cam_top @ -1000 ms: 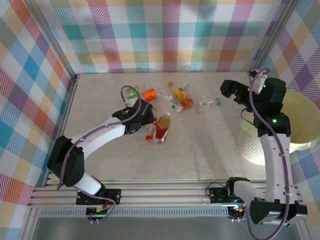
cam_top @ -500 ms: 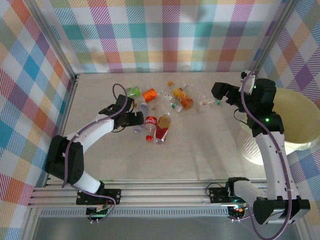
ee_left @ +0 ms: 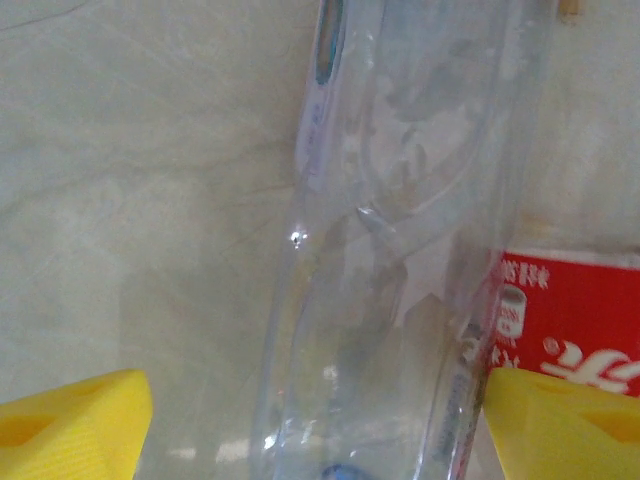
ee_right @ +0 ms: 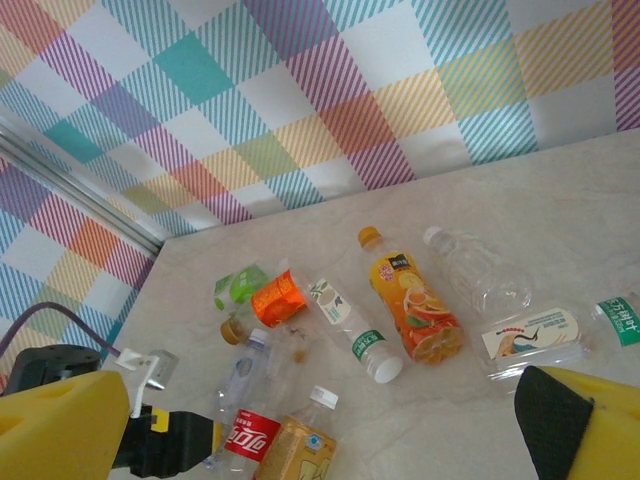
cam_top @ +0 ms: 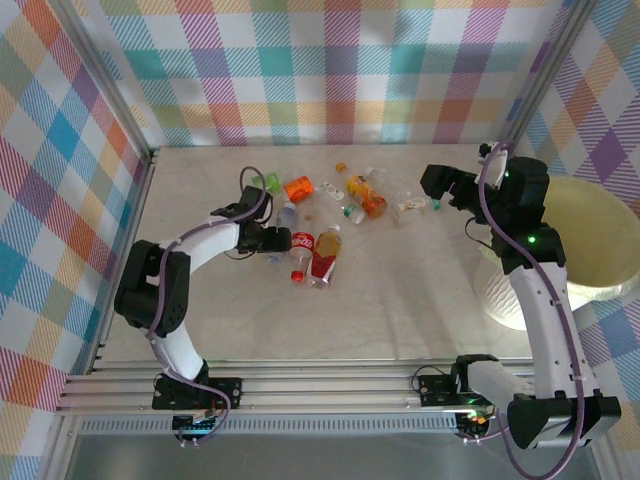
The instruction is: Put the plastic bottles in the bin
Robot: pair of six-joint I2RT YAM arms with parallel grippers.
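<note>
Left gripper point(cam_top: 272, 240) sits low over the table point(cam_top: 400, 300), at the near-left edge of the scattered plastic bottles point(cam_top: 368, 197). Its wrist view adds what the top view hides: yellow fingers point(ee_left: 70, 425) spread wide, a clear bottle point(ee_left: 400, 230) lying between them, and a red-labelled bottle point(ee_left: 570, 320) just past the right finger. Bare table opens to this gripper's left. Right gripper point(cam_top: 435, 185) hangs raised to the right of the bottles, fingers wide apart, holding nothing. The bin point(cam_top: 600, 240) stands to its right, against the right wall point(cam_top: 600, 90)
</note>
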